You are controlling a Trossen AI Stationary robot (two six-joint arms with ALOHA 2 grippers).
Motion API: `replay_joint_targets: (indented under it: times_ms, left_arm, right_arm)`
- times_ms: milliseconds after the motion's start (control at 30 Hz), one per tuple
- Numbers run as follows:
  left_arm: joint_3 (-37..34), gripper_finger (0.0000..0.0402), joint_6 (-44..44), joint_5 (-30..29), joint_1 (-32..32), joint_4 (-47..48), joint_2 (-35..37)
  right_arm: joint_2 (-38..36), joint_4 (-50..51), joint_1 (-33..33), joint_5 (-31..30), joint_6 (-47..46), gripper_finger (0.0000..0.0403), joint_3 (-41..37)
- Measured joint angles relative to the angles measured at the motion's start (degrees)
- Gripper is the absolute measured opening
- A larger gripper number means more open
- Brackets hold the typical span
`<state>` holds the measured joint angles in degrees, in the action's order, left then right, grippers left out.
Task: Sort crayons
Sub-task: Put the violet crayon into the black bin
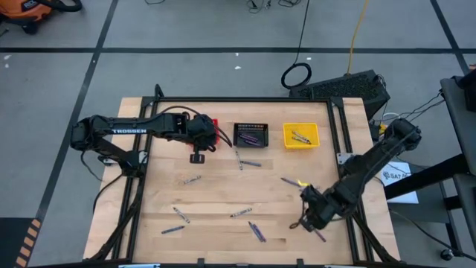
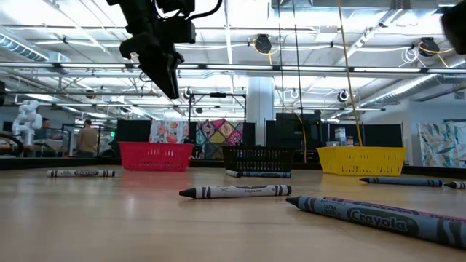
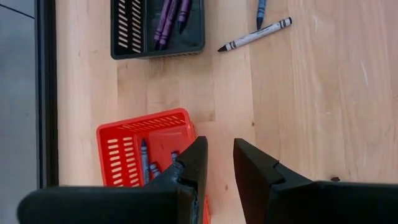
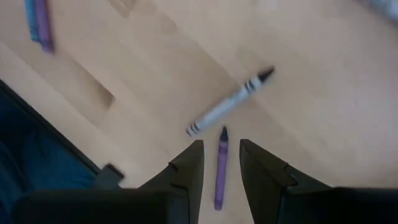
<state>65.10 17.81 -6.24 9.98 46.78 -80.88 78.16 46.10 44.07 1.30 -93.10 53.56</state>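
Sorting is partway done: some crayons lie in the red basket (image 3: 152, 155), black basket (image 1: 251, 135) and yellow basket (image 1: 300, 135); about ten crayons (image 1: 241, 213) remain scattered on the table (image 1: 216, 195) before the black basket. The left gripper (image 3: 217, 168) and right gripper (image 4: 221, 165) hang empty, jaws apart, the right's over a purple crayon (image 4: 220, 168).

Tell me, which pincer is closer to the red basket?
Left. The left pincer hangs just beside the red basket; the right pincer is across the table, over a purple crayon.
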Motion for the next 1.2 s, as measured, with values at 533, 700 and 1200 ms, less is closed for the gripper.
replay_joint_targets:
  times_ms: [533,700,1200]
  left_arm:
    - [0.0,0.0073,-1.0,0.0,0.0,-4.1,0.0]
    - [0.0,0.0073,-1.0,0.0,0.0,-5.5,0.0]
    - [0.0,0.0073,-0.9,0.0,0.1,-5.6,0.0]
  right_arm:
    - [11.9,-6.7,9.4,4.1,-12.6,0.0091,0.0]
    - [14.7,-7.0,9.7,4.9,-12.7,0.0091,0.0]
    - [22.2,-3.8,9.6,7.5,-12.7,0.0074,0.3]
